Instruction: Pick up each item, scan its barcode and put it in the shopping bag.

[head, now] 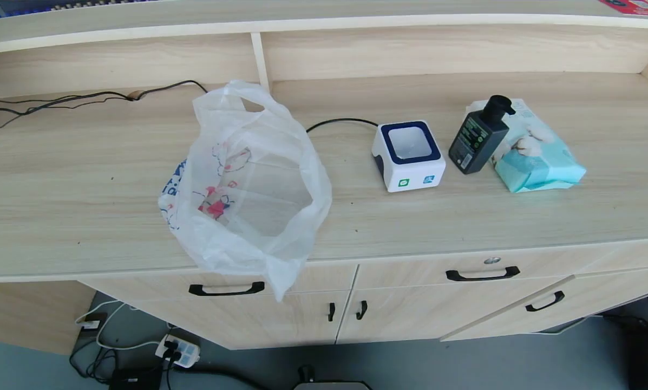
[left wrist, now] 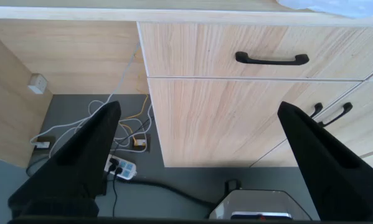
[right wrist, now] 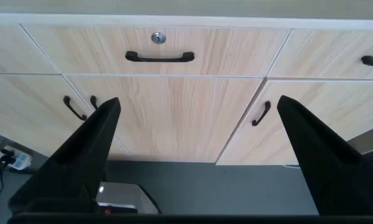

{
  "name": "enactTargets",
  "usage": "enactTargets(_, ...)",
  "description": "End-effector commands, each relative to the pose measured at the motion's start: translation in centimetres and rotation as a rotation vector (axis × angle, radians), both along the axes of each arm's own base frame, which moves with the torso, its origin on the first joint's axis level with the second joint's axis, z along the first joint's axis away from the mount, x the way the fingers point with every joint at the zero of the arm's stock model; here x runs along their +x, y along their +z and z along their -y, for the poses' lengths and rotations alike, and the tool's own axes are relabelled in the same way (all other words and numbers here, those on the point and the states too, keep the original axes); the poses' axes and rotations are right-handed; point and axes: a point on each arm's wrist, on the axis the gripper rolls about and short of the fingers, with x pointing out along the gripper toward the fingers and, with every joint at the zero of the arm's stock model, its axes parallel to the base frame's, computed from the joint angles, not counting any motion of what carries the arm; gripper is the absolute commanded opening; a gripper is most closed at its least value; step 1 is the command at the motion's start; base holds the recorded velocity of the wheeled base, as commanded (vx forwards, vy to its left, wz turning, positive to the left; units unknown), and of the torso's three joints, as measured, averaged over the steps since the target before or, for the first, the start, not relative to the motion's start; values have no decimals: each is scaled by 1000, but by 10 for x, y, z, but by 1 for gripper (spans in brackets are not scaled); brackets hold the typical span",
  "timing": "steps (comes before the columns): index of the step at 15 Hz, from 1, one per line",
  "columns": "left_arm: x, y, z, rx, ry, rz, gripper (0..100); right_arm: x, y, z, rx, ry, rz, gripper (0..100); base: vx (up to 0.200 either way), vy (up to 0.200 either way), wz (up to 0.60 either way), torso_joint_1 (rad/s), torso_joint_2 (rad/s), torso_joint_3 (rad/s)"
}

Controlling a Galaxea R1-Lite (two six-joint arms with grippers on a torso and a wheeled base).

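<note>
Task at its opening step, by judgement: no item lifted, none visibly in the bag. The dark pump-top plastic bottle [head: 478, 138] stood upright on the pale wood counter [head: 85, 179], right of the white cube scanner with the blue-rimmed window [head: 408, 156]. The teal soft pack of tissues [head: 543, 157] lay just right of the bottle; contact between them could not be judged. The translucent white plastic shopping bag [head: 248, 179] sat open-mouthed left of the scanner, its lower edge drooping over the counter front. The left gripper [left wrist: 200, 109] and right gripper [right wrist: 198, 102] hung above counter level facing the drawer fronts, jaws spread wide, grasping nothing. The next move likely calls for moving the right arm to the bottle. Barcode positions were not discernible.
</note>
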Motion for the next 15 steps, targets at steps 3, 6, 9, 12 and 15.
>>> enactTargets(3, 0, 0, 0, 0, 1, 0, 100, 180, 230, -1, -4, 16, 224, 100, 0, 0, 0, 0, 0, 0)
enactTargets(6, 0, 0, 0, 1, 1, 0, 100, 288, 243, -1, 32, 50, 438, 100, 0, 0, 0, 0, 0, 0)
enactTargets(9, 0, 0, 0, -3, 0, 2, 100, 304, 213, -19, 37, 155, 336, 100, 0, 0, 0, 0, 0, 0)
enactTargets(12, 0, 0, 0, -2, 1, 2, 100, 321, 185, -29, 38, 182, 259, 100, 0, 0, 0, 0, 0, 0)
enactTargets(15, 0, 0, 0, -3, 0, 0, 100, 339, 171, -30, 39, 181, 273, 100, 0, 0, 0, 0, 0, 0)
